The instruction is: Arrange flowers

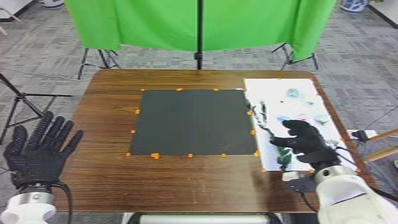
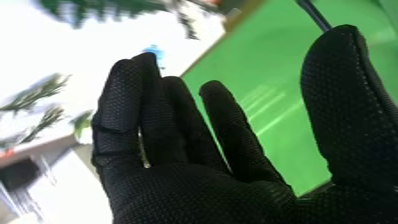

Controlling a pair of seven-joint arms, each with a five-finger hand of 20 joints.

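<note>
The arranging looks barely begun, with flowers (image 1: 293,93) lying right of the dark mat (image 1: 191,122), the right hand (image 1: 306,143) open on that side, the left hand (image 1: 35,152) open opposite.

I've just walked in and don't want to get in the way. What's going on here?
A robot is at work arranging flowers. Its right hand is open over the white sheet on the right, where leafy stems and a blue flower lie, and it appears to grip none of them. The left hand is open by the table's left edge. A dark mat lies between.
</note>
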